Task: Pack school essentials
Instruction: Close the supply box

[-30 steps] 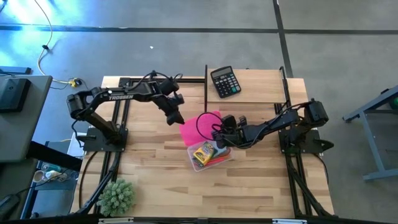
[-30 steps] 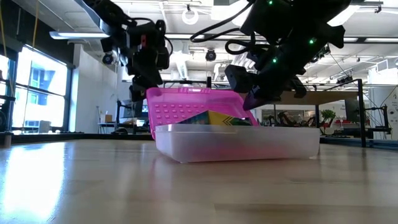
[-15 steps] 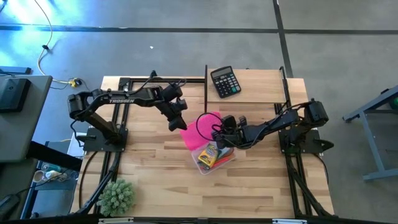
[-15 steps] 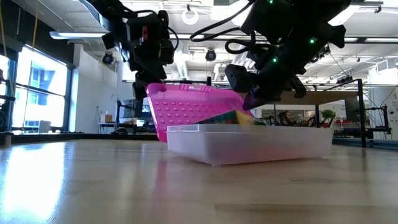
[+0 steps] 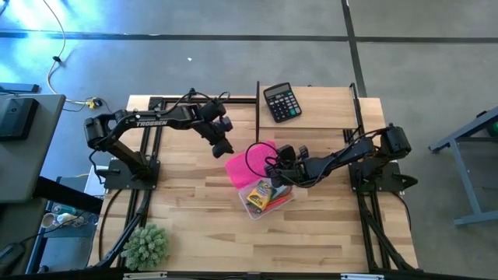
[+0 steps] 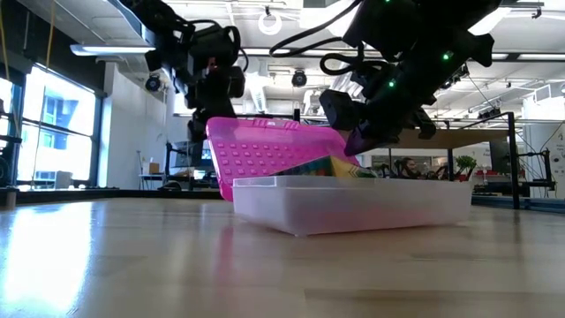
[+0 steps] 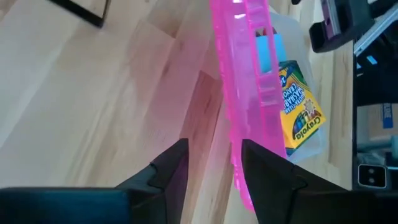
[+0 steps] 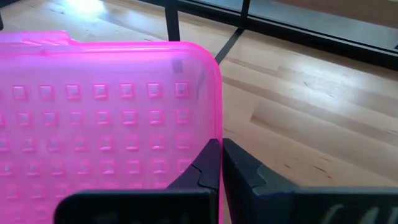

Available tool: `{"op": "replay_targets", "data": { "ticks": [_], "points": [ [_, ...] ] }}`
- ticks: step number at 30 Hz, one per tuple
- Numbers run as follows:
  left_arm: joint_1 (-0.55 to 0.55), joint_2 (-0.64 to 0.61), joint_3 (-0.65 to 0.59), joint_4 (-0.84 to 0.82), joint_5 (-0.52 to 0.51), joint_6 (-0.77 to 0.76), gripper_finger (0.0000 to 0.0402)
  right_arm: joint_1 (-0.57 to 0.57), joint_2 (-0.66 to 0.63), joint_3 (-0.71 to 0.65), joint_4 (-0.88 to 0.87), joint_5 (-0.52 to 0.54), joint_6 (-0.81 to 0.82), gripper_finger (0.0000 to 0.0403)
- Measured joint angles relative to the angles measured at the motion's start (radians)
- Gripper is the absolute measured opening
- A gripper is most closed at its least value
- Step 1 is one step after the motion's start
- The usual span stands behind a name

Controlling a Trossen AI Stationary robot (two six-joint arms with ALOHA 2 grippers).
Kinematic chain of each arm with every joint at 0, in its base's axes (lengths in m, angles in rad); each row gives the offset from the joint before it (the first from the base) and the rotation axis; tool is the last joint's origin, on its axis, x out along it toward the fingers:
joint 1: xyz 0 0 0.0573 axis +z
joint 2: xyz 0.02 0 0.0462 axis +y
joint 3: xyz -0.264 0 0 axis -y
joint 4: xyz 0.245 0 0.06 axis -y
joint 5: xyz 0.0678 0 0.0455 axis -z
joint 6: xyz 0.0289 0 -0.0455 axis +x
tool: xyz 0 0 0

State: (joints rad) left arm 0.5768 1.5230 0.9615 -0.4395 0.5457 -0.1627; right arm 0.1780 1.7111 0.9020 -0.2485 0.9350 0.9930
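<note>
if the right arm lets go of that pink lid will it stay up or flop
Probably flop. The pink lid stands tilted on its edge behind the clear box, and the right gripper pinches its corner. It looks thin and light, so it may flex too. The left gripper is open beside its edge, not gripping.

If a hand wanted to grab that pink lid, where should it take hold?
Best on the free top edge of the pink lid, coming from above. The lid leans well back behind the clear box, thin like a sheet, so two fingers can straddle it, as the right hand does at one corner.
</note>
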Motion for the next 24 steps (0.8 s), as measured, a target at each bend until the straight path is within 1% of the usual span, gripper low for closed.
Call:
{"op": "replay_targets", "data": {
  "ticks": [7, 11, 16, 19, 21, 24],
  "points": [
    [-0.023, 0.0, 0.0, 0.032, -0.005, 0.036, 0.0183, -0.005, 0.0, 0.0, -0.001, -0.021, 0.02, 0.0],
    [-0.025, -0.001, 0.0, 0.092, -0.008, 0.036, 0.0206, -0.008, 0.0, 0.0, -0.001, -0.033, 0.047, 0.0],
    [-0.023, -0.001, 0.032, 0.082, -0.014, 0.114, 0.0206, -0.008, 0.0, 0.0, -0.002, -0.033, 0.103, 0.0],
    [-0.023, -0.001, 0.07, 0.001, -0.016, 0.148, 0.02, -0.008, 0.0, 0.0, -0.002, -0.02, 0.111, 0.0],
    [-0.025, -0.002, 0.087, -0.049, -0.025, 0.141, 0.0196, -0.008, 0.0, 0.0, -0.002, -0.016, 0.129, 0.0],
    [-0.041, -0.002, 0.092, -0.075, -0.078, 0.1, 0.0193, -0.008, 0.0, 0.0, -0.002, -0.015, 0.133, 0.0]
  ]
}}
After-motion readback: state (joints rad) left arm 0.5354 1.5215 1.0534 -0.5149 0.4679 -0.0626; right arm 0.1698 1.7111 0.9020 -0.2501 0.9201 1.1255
